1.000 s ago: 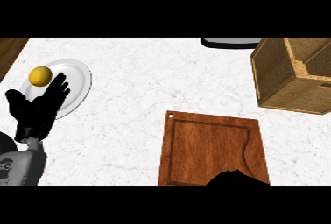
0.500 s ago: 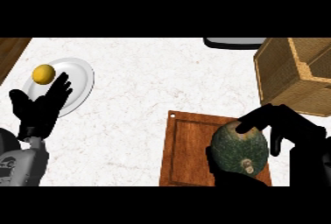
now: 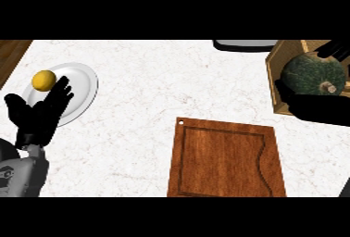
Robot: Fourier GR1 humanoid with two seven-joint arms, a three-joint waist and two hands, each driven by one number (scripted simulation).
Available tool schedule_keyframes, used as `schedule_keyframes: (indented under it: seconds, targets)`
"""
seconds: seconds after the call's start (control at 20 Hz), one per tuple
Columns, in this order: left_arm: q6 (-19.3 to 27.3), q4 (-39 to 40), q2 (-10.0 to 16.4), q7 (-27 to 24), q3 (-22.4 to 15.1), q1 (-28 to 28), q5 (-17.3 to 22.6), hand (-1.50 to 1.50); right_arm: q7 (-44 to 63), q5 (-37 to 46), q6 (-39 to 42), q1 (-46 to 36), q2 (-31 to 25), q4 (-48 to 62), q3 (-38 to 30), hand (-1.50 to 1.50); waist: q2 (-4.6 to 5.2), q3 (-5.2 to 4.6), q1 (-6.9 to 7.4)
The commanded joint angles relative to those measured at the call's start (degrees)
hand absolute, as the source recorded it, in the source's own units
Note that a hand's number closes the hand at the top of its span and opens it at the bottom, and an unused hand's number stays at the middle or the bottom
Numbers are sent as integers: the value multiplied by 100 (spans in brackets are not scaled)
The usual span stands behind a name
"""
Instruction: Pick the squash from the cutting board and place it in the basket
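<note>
A dark green squash (image 3: 313, 74) with a pale stem hangs over the wooden basket (image 3: 275, 69) at the upper right edge. My right hand (image 3: 320, 109) is shut on it, palm below the squash and fingers (image 3: 335, 48) curled over its far side. The brown cutting board (image 3: 226, 159) lies bare at the lower middle, nearer to me than the basket. At the left edge my left hand (image 3: 40, 115) rests open with fingers up, overlapping the rim of a white plate. Most of the basket is cut off by the right edge.
A white plate (image 3: 80, 90) at the left holds a yellow fruit (image 3: 44, 79). A dark-rimmed grey object (image 3: 242, 45) sits at the back edge, just left of the basket. White marbled counter spreads between the plate and the board.
My right hand has lifted the squash off the cutting board and carried it up and to the right over the basket. The board now lies bare. The left hand has not moved.
</note>
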Motion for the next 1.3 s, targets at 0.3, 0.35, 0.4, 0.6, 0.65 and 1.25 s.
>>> schedule_keyframes:
  seconds: [0.3,0.35,0.4,0.6,0.65,1.25]
  targets:
    - [-196,-31,94,65,192,39,171,0,-1822,-696,-819,20,-701,2112,-998,150,-6,1,4]
    - [-122,199,-29,-294,92,77,-34,0,-1848,-591,-860,113,-692,2072,-769,150,-9,0,-17]
    - [65,-272,-107,44,-38,124,-120,0,-2152,-718,-1083,209,-749,2266,-1089,150,-11,3,-5]
    - [16,124,-80,-26,90,-72,-95,0,-2502,-963,-1121,143,-962,2756,-1058,150,-11,0,-24]
    - [-67,-57,-99,2,19,66,-20,0,-1811,-122,-1929,52,-827,2789,-1389,150,12,0,38]
    - [-262,-179,-9,-40,143,246,22,0,-3255,-1439,-1897,-398,-1408,4465,-1549,-150,-15,1,8]
